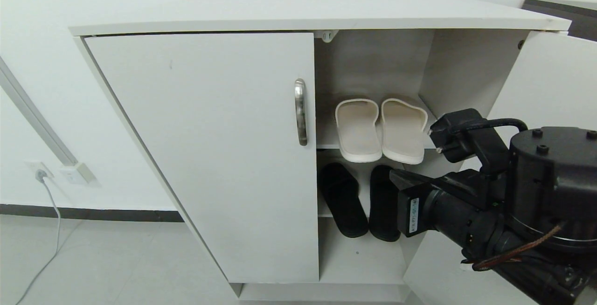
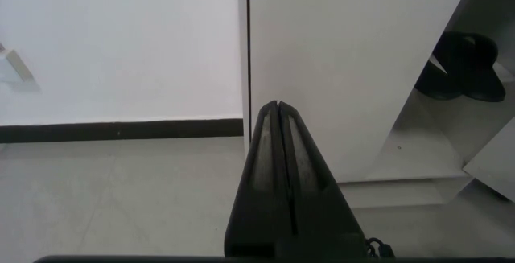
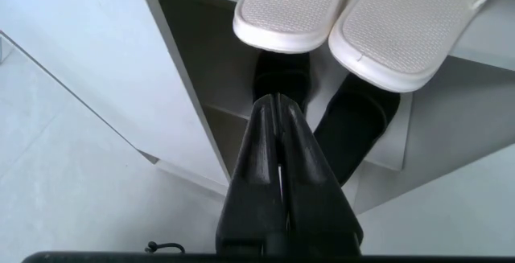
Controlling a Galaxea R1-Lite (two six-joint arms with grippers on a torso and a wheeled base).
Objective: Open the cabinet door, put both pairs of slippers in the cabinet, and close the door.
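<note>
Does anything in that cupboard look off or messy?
Nothing is spilled or broken. The white slippers and black slippers both overhang their shelves, which might get in the open door's way.

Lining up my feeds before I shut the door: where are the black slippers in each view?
Head view: black slippers directly under the white slippers, right of the closed door.
Left wrist view: black slippers inside the cabinet, past the closed door's edge.
Right wrist view: black slippers just beyond the right pincer, beneath the white slippers.
Shared landmark: the closed door.
</note>
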